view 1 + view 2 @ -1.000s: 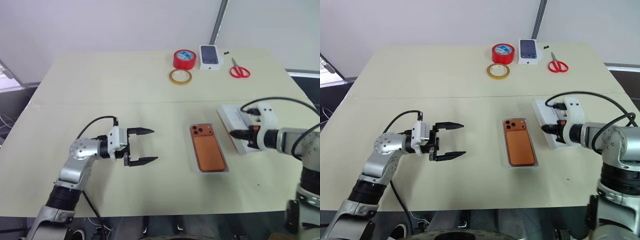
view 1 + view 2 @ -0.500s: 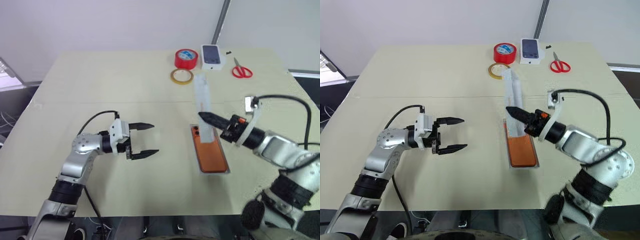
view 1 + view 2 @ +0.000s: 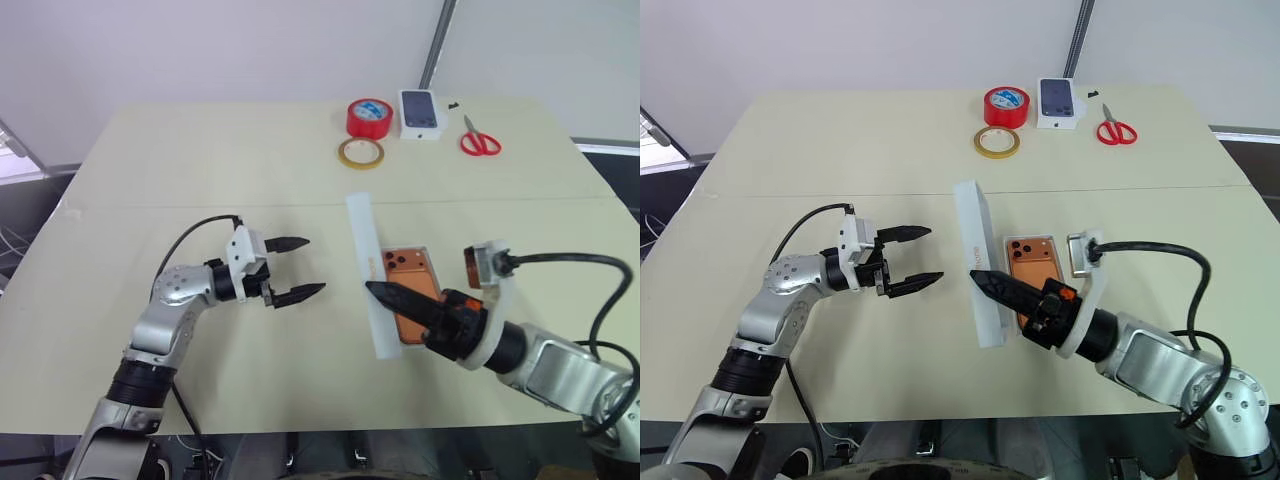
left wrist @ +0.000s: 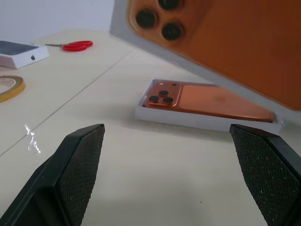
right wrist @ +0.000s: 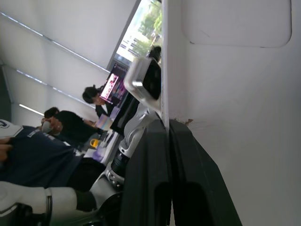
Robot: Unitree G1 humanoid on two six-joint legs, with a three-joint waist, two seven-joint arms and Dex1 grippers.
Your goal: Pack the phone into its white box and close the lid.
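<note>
Beige table [image 3: 200, 170], lid [image 3: 366, 275] in right end effector [image 3: 372, 290]

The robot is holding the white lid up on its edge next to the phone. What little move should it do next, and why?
Probably bring the left end effector in to the lid to grip it too. The right end effector is shut on the lid, which stands on edge just left of the box. The phone already lies in the box, so only the covering remains.
</note>
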